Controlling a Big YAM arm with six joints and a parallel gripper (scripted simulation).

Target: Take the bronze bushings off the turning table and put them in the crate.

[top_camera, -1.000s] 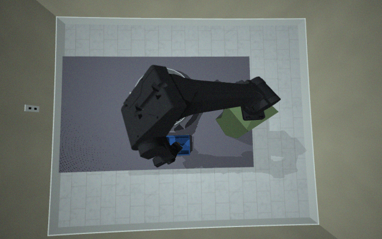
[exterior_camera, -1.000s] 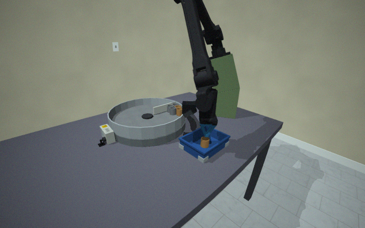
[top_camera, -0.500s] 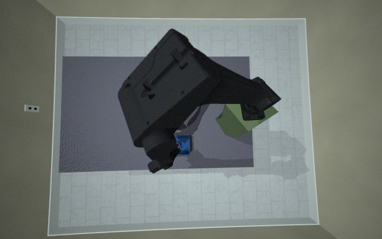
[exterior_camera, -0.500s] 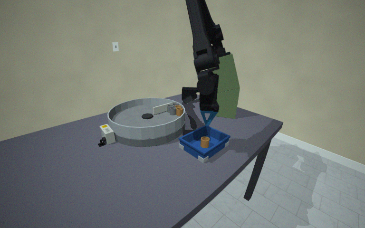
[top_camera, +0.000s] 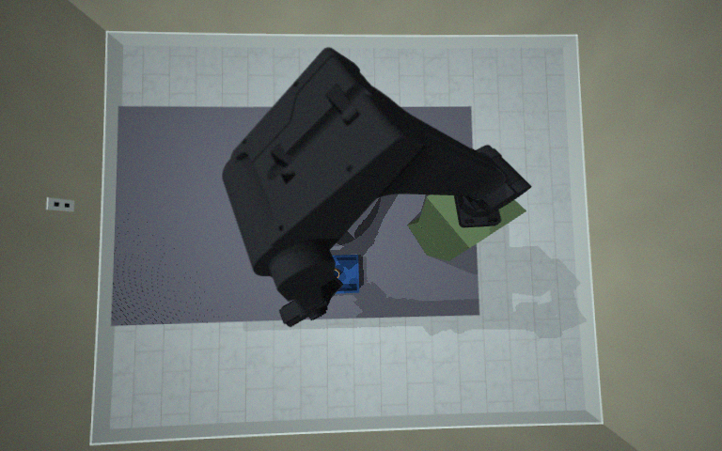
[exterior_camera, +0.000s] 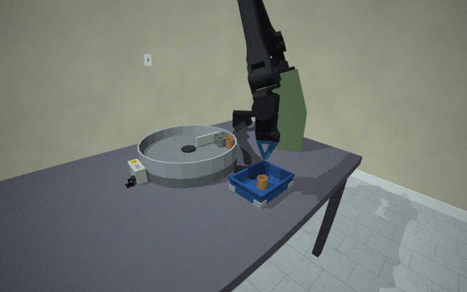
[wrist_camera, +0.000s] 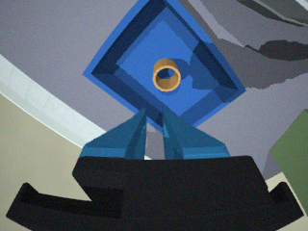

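Observation:
The grey turning table (exterior_camera: 187, 152) stands at the back of the dark table. Near its right rim, beside a pale divider (exterior_camera: 206, 139), stand steel bushings (exterior_camera: 219, 139) and a bronze bushing (exterior_camera: 229, 142). The blue crate (exterior_camera: 255, 182) sits just right of it and holds one upright bronze bushing (exterior_camera: 262, 181), also seen in the wrist view (wrist_camera: 167, 76). My gripper (exterior_camera: 265, 156) hangs above the crate's back edge, its blue fingers slightly apart and empty. In the overhead view the arm hides the turning table and most of the crate (top_camera: 348, 273).
A tall green box (exterior_camera: 290, 110) stands behind the crate, close to the arm; it also shows in the overhead view (top_camera: 463, 225). A small white control box (exterior_camera: 137, 168) sits at the turning table's left side. The table's right edge is near the crate.

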